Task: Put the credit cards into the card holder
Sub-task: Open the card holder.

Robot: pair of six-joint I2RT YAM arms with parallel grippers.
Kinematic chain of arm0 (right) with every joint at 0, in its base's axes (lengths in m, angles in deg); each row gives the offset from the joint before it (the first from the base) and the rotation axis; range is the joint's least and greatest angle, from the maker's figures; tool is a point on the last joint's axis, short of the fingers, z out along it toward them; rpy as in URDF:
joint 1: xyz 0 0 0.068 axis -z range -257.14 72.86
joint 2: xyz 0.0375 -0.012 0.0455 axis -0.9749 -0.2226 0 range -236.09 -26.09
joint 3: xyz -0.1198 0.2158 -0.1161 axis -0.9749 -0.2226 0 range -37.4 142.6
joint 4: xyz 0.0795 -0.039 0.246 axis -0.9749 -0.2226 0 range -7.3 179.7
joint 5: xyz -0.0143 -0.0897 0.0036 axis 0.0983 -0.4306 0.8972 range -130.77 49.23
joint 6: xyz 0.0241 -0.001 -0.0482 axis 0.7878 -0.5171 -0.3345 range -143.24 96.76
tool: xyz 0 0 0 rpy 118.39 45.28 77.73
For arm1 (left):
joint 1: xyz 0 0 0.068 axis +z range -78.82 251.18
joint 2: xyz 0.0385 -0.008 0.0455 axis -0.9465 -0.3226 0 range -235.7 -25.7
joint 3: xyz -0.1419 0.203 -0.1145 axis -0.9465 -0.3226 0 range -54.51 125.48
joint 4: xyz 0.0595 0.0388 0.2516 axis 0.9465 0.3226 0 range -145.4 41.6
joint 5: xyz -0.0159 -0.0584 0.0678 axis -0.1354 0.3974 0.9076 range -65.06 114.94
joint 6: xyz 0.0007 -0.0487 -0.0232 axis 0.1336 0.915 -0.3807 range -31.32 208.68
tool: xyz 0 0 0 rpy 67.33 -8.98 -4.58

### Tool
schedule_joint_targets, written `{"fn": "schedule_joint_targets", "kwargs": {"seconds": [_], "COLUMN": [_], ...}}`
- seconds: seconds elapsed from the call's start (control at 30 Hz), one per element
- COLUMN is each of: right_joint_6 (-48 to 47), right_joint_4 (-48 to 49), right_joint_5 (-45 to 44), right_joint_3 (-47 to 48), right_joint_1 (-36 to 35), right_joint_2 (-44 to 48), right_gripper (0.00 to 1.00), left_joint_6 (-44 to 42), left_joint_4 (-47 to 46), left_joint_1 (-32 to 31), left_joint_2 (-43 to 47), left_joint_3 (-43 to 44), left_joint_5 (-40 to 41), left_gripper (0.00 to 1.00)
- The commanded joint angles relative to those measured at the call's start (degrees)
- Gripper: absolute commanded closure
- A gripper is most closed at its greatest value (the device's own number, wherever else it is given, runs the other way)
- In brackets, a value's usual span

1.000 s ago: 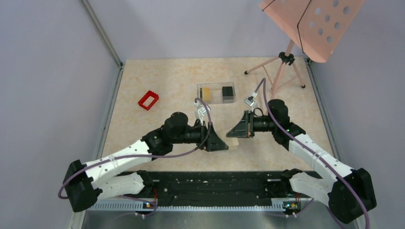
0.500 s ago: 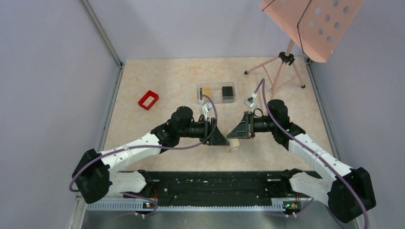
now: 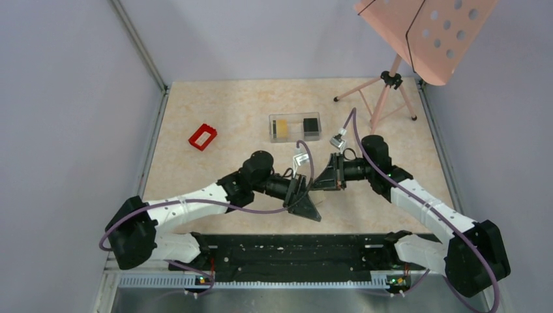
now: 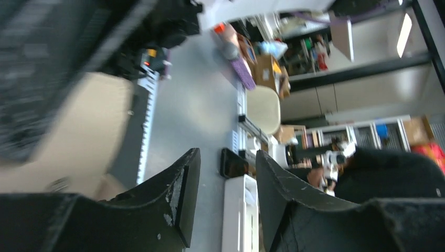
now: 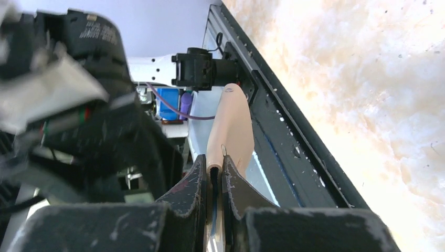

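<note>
My right gripper (image 5: 212,164) is shut on the tan card holder (image 5: 229,126), gripping it edge-on so that it sticks out past the fingertips above the table. A strip of blue lining shows between the jaws. In the top view the right gripper (image 3: 317,184) sits mid-table and the holder is hidden behind the grippers. My left gripper (image 3: 313,213) is open and empty, just near-left of the right one, pointing toward the table's near edge; the left wrist view (image 4: 225,160) shows the holder and the right gripper at its left, and the room beyond. A yellow credit card (image 3: 282,126) and a black one (image 3: 311,125) lie in the clear box (image 3: 295,117).
A small red frame (image 3: 203,136) lies at the left of the table. A pink music stand (image 3: 427,29) on a tripod (image 3: 391,81) stands at the back right. A black rail (image 3: 293,251) runs along the near edge.
My left gripper has swung away from the card holder, moving right and nearer and turning toward the near edge. The right gripper has shifted slightly left, still holding the holder.
</note>
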Motion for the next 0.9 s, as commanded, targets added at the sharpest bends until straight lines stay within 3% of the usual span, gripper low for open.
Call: {"fn": "schedule_joint_targets", "kwargs": {"seconds": [0.0, 0.1, 0.33, 0.6, 0.87], "right_joint_6": [-1.0, -1.7, -5.7, -12.6, -17.5], "right_joint_4": [2.1, 2.1, -2.1, -8.1, -11.3], "right_joint_5": [-2.1, -2.0, -0.1, 3.4, 10.2], "right_joint_3": [3.1, 3.4, 4.1, 5.6, 7.4], "right_joint_1": [-0.2, -0.3, -0.3, -0.3, -0.4], "right_joint_2": [-0.4, -0.4, -0.3, -0.5, -0.7], "right_gripper": [1.00, 1.00, 1.00, 1.00, 1.00], "left_joint_6": [1.2, 0.1, -3.5, -16.0, -30.1], "left_joint_4": [-7.0, -5.2, -1.9, 19.2, 36.8], "left_joint_1": [-4.1, -4.6, -0.4, 7.0, 9.8], "left_joint_2": [-3.4, -4.4, -0.6, 4.4, 0.3], "left_joint_3": [4.4, 6.3, 7.2, 10.0, 13.8], "left_joint_5": [-6.6, -6.5, -2.0, 10.6, 7.5], "left_gripper": [0.51, 0.53, 0.43, 0.39, 0.34]}}
